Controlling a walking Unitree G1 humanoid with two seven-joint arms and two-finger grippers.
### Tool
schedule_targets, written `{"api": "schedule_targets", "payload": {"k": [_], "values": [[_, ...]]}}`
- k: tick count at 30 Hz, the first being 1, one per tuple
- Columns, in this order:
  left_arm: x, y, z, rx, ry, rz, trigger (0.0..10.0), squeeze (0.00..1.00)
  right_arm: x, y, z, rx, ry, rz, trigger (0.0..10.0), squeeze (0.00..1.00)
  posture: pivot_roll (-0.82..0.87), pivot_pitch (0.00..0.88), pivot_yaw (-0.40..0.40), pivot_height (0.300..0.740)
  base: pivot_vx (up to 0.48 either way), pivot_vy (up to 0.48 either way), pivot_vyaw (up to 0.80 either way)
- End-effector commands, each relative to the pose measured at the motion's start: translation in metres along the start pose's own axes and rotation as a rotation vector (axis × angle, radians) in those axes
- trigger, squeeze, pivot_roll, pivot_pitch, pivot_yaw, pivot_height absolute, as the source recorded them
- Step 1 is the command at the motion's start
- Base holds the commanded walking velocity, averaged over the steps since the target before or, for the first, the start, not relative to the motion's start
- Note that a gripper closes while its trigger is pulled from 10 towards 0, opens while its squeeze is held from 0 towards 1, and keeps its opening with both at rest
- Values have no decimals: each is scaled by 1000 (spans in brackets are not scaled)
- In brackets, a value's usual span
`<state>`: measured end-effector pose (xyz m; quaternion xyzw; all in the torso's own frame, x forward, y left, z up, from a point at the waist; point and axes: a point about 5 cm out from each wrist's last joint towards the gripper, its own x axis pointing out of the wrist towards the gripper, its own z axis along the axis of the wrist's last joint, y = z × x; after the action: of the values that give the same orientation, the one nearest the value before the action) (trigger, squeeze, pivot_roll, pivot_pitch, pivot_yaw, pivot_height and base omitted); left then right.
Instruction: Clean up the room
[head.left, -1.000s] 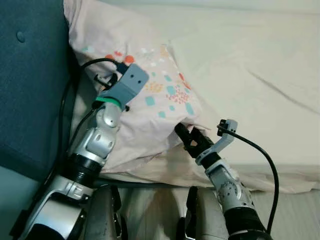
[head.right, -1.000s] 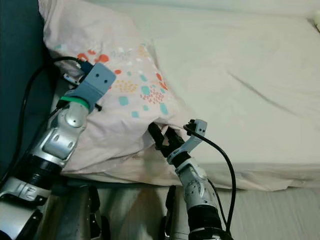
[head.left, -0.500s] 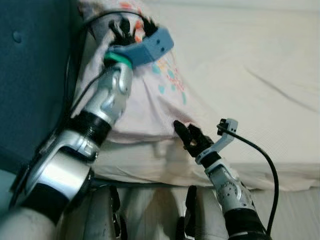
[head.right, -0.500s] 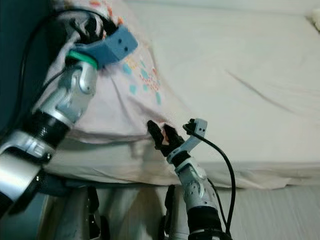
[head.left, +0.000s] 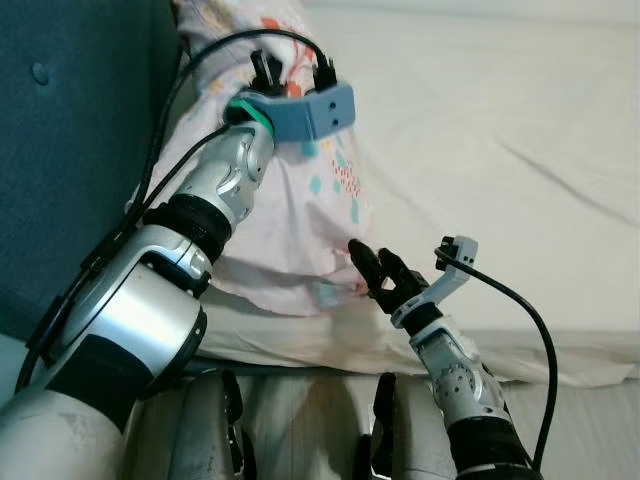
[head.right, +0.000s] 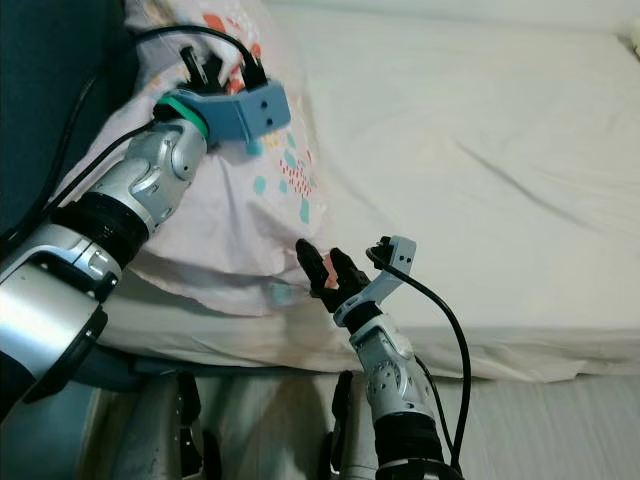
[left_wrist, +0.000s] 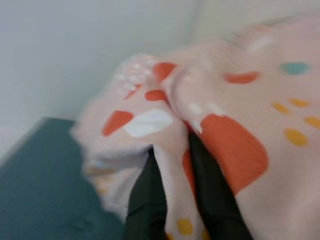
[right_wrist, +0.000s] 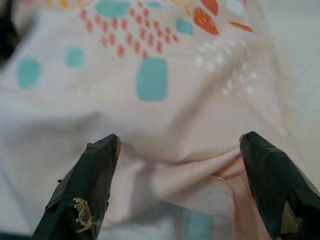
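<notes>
Head views, left to right. A dark teal upholstered headboard (head.left: 60, 150) borders the bed at far left. Beside it, the left end effector (left_wrist: 172, 200) is closed on a fold near the upper corner of the soft pale pink pillow printed with orange and teal spots (head.left: 300, 220), which lies at the head of the cream-sheeted bed (head.left: 500, 130). Toward the bed's near edge, the right end effector (right_wrist: 175, 180) is spread wide open at the pillow's lower corner, its fingertips (right_wrist: 90, 175) astride a crease without pinching it. The pillow appears light and limp; it would likely sag and slip from a shallow pinch, so seam corners seem the surest holds. No containers are visible.
</notes>
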<state>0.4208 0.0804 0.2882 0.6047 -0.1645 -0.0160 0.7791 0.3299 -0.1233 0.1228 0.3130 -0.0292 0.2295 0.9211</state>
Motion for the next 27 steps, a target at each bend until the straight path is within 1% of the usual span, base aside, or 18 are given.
{"api": "schedule_targets", "payload": {"k": [1,3,4,6,7,8,9,11,15,18,19,20,22,23,24,25,26,27], "values": [[-5,-20,2,-26,-16,-55,10000,1000,-5,-3,-3,-9,8,-20,10000,0,54,229,18,575,0,0,0],[-6,-14,-1,-80,-4,53,10000,1000,-6,-3,-2,-9,7,-21,10000,0,54,232,14,575,0,0,0],[-6,-14,-1,-80,-4,53,10000,1000,-6,-3,-2,-9,7,-21,10000,0,54,232,14,575,0,0,0],[-6,6,-9,-119,20,271,10000,1000,-7,-3,-2,-9,7,-22,10000,0,55,234,9,575,0,0,0],[-6,6,-9,-119,20,271,10000,1000,-7,-3,-2,-9,7,-22,10000,0,55,234,9,575,0,0,0],[-7,16,-16,-141,46,351,10000,1000,-6,-3,-2,-9,8,-21,10000,0,60,238,6,575,0,0,0],[-9,36,-29,-202,98,473,10000,0,-6,-2,-3,-9,11,-18,10000,0,60,238,6,575,0,0,0],[-10,43,-34,-220,110,511,10000,0,-5,-2,-3,-9,13,-17,10000,0,60,238,6,575,0,0,0],[-24,89,-46,-297,81,740,10000,0,-6,-1,-4,-8,15,-15,10000,0,67,239,9,575,0,0,0],[-29,99,-46,-320,43,784,10000,0,-6,-1,-4,-8,16,-16,10000,0,67,239,9,575,0,0,0],[-32,103,-45,-354,6,778,10000,0,-6,-1,-5,-8,17,-15,10000,0,67,239,9,575,0,0,0],[-33,80,-35,-506,-52,514,10000,0,-6,0,-5,-13,21,-12,10000,0,69,237,10,575,0,0,0],[-33,80,-35,-506,-52,514,10000,0,-6,0,-5,-13,21,-12,10000,0,69,237,10,575,0,0,0],[-45,49,-23,-648,-111,242,10000,0,-7,0,-5,-26,26,-10,10000,0,74,239,11,575,0,0,0],[-45,49,-23,-648,-111,242,10000,0,-7,0,-5,-26,26,-10,10000,0,74,239,11,575,0,0,0],[-62,24,-12,-776,-152,34,10000,0,-8,-1,-5,-47,31,-13,10000,0,78,239,11,575,0,0,0],[-82,2,-5,-880,-153,-103,10000,0,-10,-4,-4,-138,54,-46,10000,0,87,237,15,575,0,0,0],[-82,2,-5,-880,-153,-103,10000,0,-10,-4,-4,-138,54,-46,10000,0,87,237,15,575,0,0,0]]}}
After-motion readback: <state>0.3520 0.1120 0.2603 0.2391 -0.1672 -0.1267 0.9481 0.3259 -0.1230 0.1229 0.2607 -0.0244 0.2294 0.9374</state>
